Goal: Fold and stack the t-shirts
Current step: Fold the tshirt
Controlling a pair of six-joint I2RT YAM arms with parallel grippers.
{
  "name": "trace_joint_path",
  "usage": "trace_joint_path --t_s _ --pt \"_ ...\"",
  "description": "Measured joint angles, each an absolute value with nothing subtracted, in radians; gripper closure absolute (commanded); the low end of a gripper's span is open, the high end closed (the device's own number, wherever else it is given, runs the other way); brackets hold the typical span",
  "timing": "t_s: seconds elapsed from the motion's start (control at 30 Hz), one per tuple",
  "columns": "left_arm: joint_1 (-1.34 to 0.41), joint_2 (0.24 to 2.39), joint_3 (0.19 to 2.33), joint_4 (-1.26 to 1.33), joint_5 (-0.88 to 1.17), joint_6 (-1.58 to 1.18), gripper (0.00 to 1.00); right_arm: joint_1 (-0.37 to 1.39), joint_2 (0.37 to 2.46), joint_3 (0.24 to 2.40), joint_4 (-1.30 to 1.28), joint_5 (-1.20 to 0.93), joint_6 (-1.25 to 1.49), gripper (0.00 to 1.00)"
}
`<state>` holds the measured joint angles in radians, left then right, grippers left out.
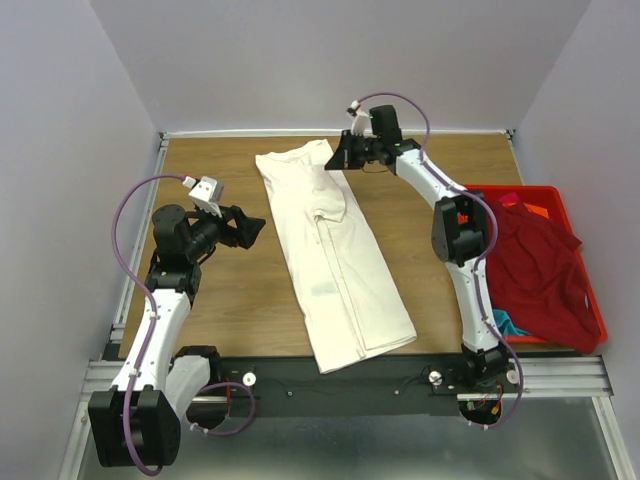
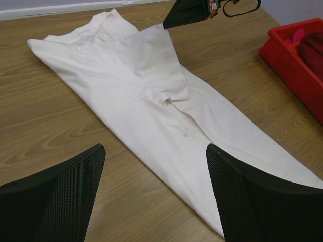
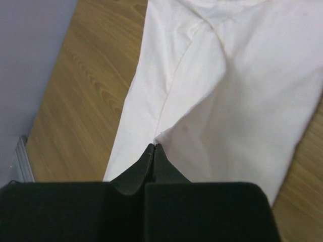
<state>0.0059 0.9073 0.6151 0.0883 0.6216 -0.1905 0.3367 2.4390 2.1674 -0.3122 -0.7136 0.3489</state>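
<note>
Cream-white cloth first: the cream-white t-shirt (image 1: pixel 335 265) lies flat on the wooden tabletop (image 1: pixel 220 300), folded lengthwise into a long strip. It runs at a slant from the far middle down to the near edge, between the two arms.

At its far end we see the right hand (image 1: pixel 335 158) with its fingers pressed fully together on the edge of the cloth. In the right wrist view a crease runs away from the tips. The shirt's far corner sits just under that hand (the rest stays flat on the wood).

The left hand (image 1: pixel 255 228) hangs over bare wood to the left of the shirt, apart from it. Its fingers are spread wide and nothing is between them.

Out at the right edge stands the red crate (image 1: pixel 545 189). A dark red t-shirt (image 1: pixel 535 265) is heaped in it and spills over the near right corner. A bit of teal cloth (image 1: pixel 510 322) shows at the near end, and a bit of orange cloth (image 1: pixel 537 211) at the far end.
</note>
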Motion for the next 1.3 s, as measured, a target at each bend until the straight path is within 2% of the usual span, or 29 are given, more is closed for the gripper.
trace_joint_path --t_s 0.23,0.27,0.33,0.37,0.47,0.73,0.77,0.8,1.0,1.1,1.3 --pt "0.006 0.899 0.615 0.088 0.622 -0.190 0.11 0.492 2.436 2.147 -0.353 -0.624 0.254 0.99" --pt "0.006 0.897 0.615 0.088 0.622 -0.190 0.11 0.513 2.436 2.146 -0.360 -0.609 0.239 0.97" --pt "0.006 0.893 0.615 0.088 0.621 -0.190 0.11 0.556 2.436 2.144 -0.378 -0.577 0.203 0.77" --pt "0.006 0.890 0.615 0.088 0.621 -0.190 0.11 0.587 2.436 2.145 -0.400 -0.542 0.171 0.61" --pt "0.006 0.875 0.615 0.087 0.621 -0.189 0.11 0.637 2.438 2.154 -0.444 -0.493 0.119 0.48" --pt "0.006 0.845 0.615 0.088 0.621 -0.187 0.11 0.652 2.361 2.092 -0.509 -0.442 -0.049 0.45" --pt "0.006 0.844 0.615 0.088 0.621 -0.187 0.11 0.637 2.317 2.051 -0.512 -0.455 -0.093 0.41" --pt "0.006 0.844 0.615 0.088 0.621 -0.186 0.11 0.624 2.280 2.016 -0.518 -0.464 -0.117 0.40" --pt "-0.008 0.854 0.615 0.111 0.646 -0.188 0.11 0.563 1.913 1.694 -0.535 -0.546 -0.359 0.37" --pt "-0.034 0.876 0.615 0.126 0.674 -0.188 0.10 0.569 1.720 1.526 -0.540 -0.562 -0.469 0.30" --pt "-0.152 0.890 0.615 0.126 0.687 -0.189 0.11 0.482 1.383 1.223 -0.567 -0.575 -0.611 0.30"
